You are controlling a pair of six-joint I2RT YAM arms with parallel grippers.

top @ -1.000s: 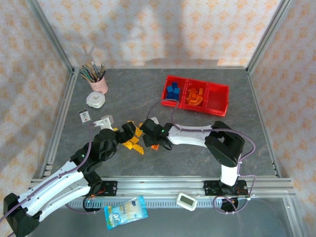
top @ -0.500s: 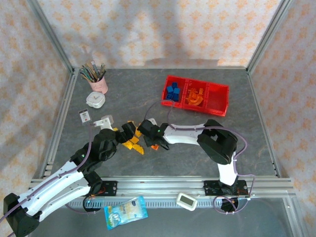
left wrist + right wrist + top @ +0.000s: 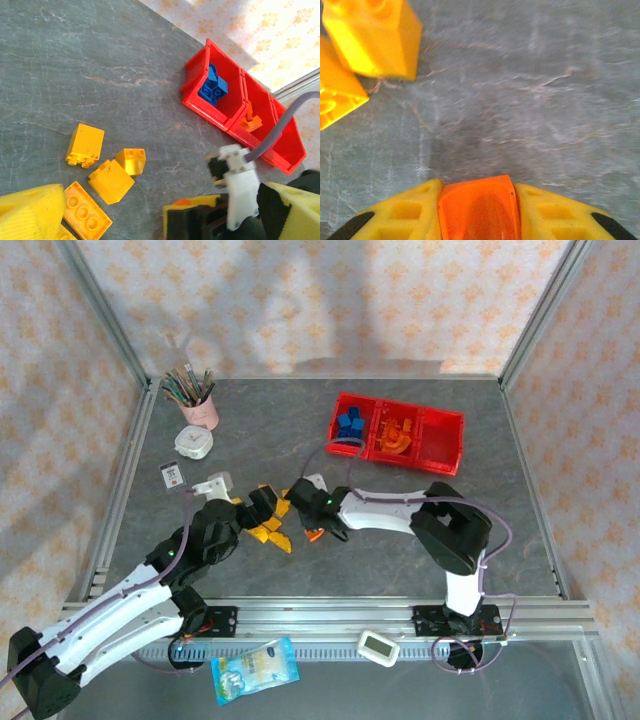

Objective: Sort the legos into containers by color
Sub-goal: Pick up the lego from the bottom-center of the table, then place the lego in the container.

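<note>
Here, right pincer (image 3: 477,190) clamping orange lego (image 3: 479,215), left pincer (image 3: 265,510) wide, yellow legos (image 3: 370,37) beside, table (image 3: 535,100) ahead

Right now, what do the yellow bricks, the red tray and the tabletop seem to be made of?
Yellow bricks: hard moulded plastic, smooth with a slight sheen, with round studs and crisp edges.
Red tray: also plastic by its look, glossy, with thin moulded walls.
Tabletop: grey, matte, veined like stone or slate. It could be a printed laminate; the pictures leave that open.

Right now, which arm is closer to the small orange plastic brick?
Right. The small orange plastic brick is between the right fingers; the left fingers are left of it.
</note>
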